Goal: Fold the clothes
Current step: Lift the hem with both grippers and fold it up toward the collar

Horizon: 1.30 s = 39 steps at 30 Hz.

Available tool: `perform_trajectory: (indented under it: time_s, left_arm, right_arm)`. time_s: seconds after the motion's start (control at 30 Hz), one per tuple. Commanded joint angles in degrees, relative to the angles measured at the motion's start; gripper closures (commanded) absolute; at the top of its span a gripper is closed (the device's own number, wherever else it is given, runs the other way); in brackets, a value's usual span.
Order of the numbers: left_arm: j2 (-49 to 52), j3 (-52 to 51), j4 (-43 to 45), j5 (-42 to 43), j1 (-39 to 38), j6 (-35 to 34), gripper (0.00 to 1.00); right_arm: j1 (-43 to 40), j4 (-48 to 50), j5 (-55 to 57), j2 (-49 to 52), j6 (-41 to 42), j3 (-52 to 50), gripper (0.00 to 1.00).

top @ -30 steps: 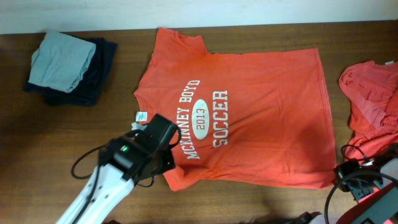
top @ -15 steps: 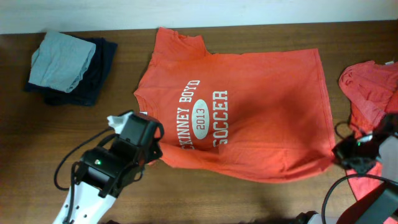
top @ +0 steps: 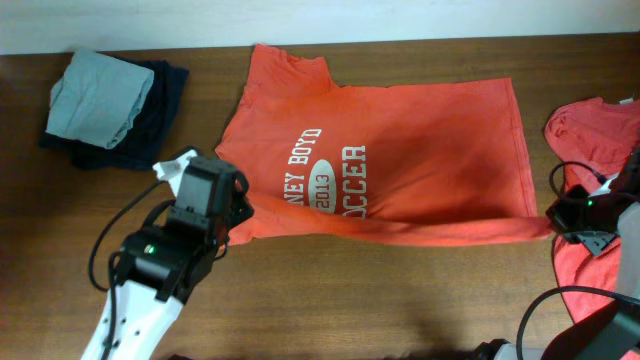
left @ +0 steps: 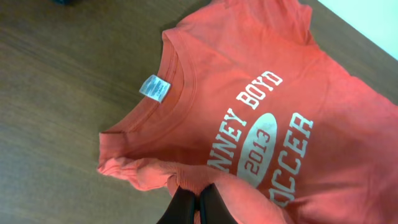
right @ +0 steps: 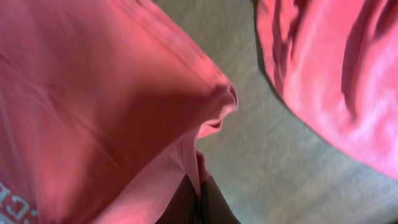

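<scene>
Left jaws clamped on near-left edge of printed T-shirt (top: 430,150), right jaws pinching its near-right corner, second shirt (top: 592,150) bunched at right

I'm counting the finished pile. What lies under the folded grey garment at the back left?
A folded navy garment lies under the grey garment, showing along its right and near edges. Anything further beneath is covered.

Brown wooden table (top: 400,305): printed orange-red T-shirt (top: 440,150) centre, second T-shirt (top: 598,140) right, navy garment (top: 160,118) left
</scene>
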Motion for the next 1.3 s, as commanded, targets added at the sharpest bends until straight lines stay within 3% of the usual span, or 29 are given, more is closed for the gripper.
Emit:
perform_trajectory:
  time_s: [0.0,0.47,0.93,1.27]
  left_arm:
    - [4.09,0.87,1.44,-2.12,0.37,1.62,0.99]
    - [14.69,0.87,14.97,-2.43,2.05,5.79,1.00]
    - [17.59,0.87,27.52,-1.33,3.08,14.60,0.99]
    - [24.11,0.87,34.29,3.82,3.10,17.94,0.99]
  right_arm:
    - [1.77,2.67,0.70,0.35,0.72,1.07,0.96]
    - [13.09,18.86,5.44,3.98,2.21,1.07,0.96]
    - [13.51,25.38,7.50,7.19,2.19,1.07,0.96]
    - [13.33,26.82,10.73,7.19,1.92,1.07,0.96]
